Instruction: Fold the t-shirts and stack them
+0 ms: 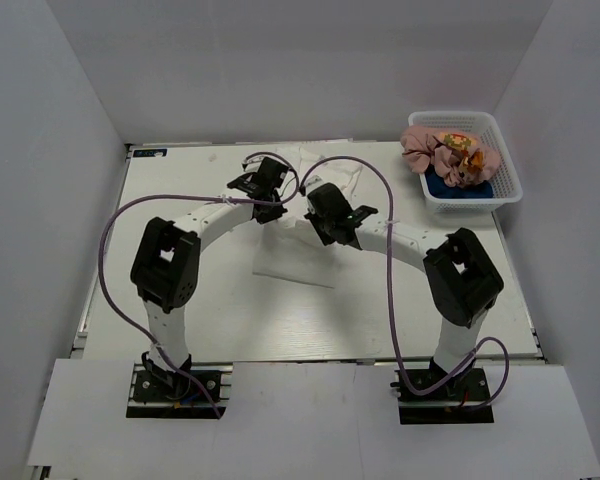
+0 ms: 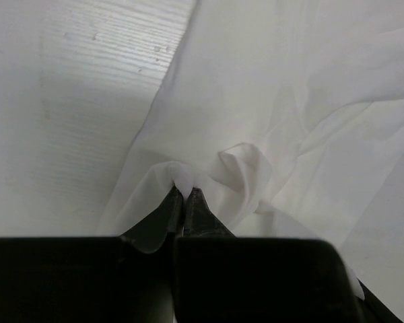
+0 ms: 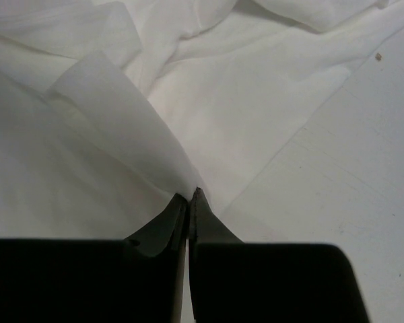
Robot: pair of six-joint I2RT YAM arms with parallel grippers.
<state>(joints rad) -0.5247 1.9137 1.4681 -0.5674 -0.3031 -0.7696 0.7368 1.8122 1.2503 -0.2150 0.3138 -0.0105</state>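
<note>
Top external view: the white t-shirt (image 1: 292,258) is seen spread, loosely and with wrinkles, on the table (image 1: 180,300) between and beyond the two arms, near the middle of the far half. It is gripped at two points. In the left wrist view, the left gripper (image 2: 185,192) is shown with its jaws closed on a small puckered fold of white cloth at the shirt's edge, bare table lying just beside it. In the right wrist view, the right gripper (image 3: 190,195) is likewise shown closed on a raised ridge of the cloth, again close to an edge. The pink t-shirt (image 1: 435,150) and the navy t-shirt (image 1: 460,188) are bunched together in the basket (image 1: 475,204) at the far right corner, well apart from the grippers, the pink one on top. No folded stack can be made out anywhere. The step in hand is judged to be the folding of the first shirt, so the task is taken to be at an early stage. The next move is judged to call for both pinched points to be lifted and carried together, evenly, so that the cloth is laid over itself without being dragged or dropped.
</note>
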